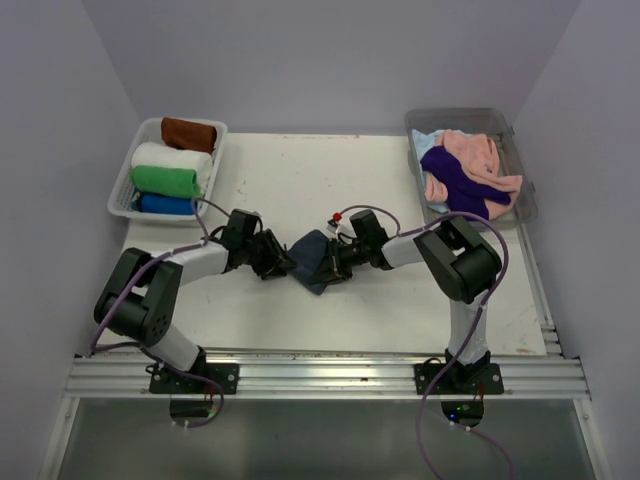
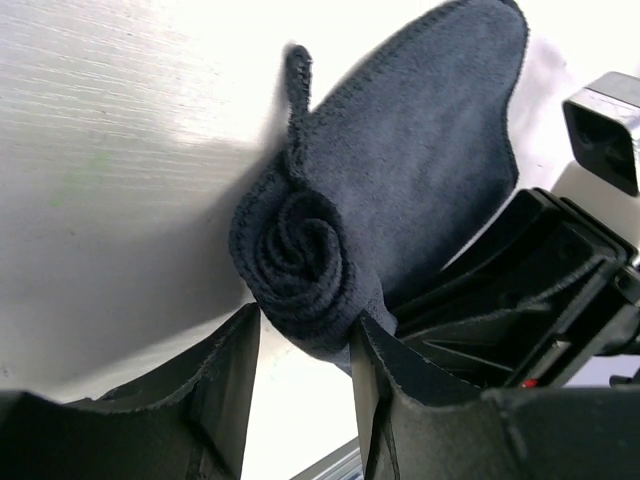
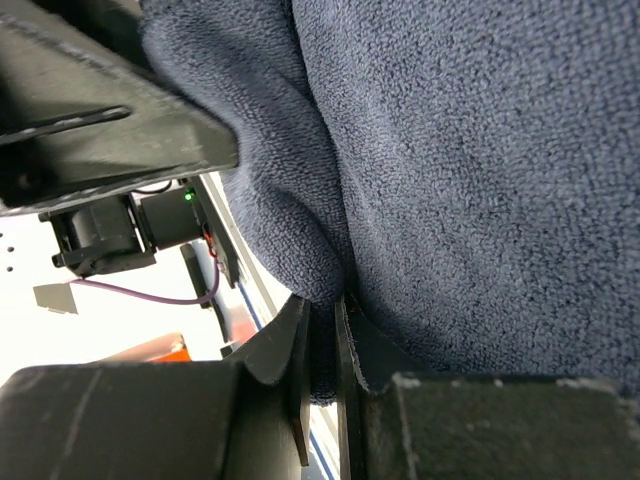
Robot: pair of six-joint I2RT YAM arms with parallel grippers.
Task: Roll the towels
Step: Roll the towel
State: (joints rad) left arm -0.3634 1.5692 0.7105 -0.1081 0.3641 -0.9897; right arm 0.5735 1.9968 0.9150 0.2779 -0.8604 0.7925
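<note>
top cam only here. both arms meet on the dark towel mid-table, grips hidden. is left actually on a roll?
Observer: Yes. In the left wrist view, one end of the dark grey-blue towel is wound into a tight spiral. That coil sits between the jaws of the left gripper, and both appear to touch it.
Operator: all of it rolled?
Observer: No. Past the coil, a broad flap lies flat and unrolled.
Operator: right side?
Observer: In the right wrist view, the right gripper has its jaws almost together, pinching a thin fold of the same towel.
</note>
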